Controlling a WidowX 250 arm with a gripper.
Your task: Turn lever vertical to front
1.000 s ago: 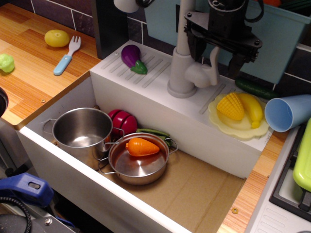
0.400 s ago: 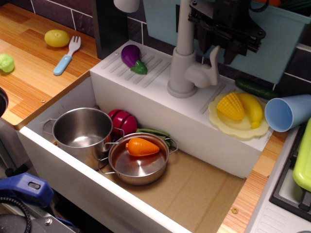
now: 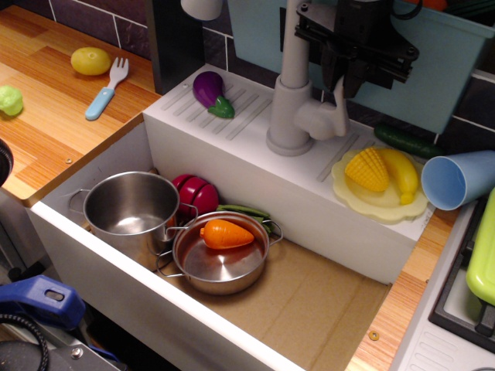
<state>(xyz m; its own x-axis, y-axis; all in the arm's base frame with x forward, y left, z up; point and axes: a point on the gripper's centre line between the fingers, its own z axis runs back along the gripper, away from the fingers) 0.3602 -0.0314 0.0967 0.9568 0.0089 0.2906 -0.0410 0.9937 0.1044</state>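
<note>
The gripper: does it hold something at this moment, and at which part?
It cannot be told for sure. The gripper sits over the upper tip of the lever, fingers on either side, but the picture does not show whether they press it.

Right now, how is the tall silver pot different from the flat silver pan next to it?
The tall steel pot is deep and empty; the shallow steel pan is low and holds an orange toy carrot. The pot sits further left in the white sink; the pan sits beside it on its right. Both are shiny metal with side handles.
</note>
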